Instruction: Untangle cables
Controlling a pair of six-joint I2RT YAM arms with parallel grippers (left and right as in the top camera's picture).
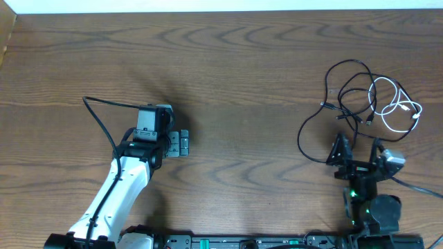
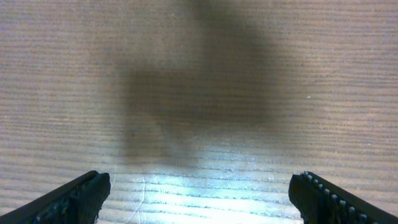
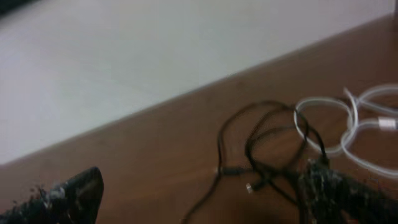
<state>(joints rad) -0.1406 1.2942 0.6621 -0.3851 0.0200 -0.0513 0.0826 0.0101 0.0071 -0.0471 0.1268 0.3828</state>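
Noting cables (image 1: 360,97) tangled near the right edge of the worktop (image 1: 242,83); your left claw (image 1: 181,143) and right claw (image 1: 358,147) stand open.

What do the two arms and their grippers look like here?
The left arm has a white link with a black cable beside it and a black wrist. The right arm is black, with a small green light. The left gripper and right gripper have black fingers; the left's show ridged inner edges.

A wood-grain table (image 1: 228,83) lies beneath the left claw (image 1: 183,143), with a shadow (image 2: 199,93) just ahead of it. Far beyond the right claw (image 1: 357,144) runs a pale strip (image 1: 208,5).
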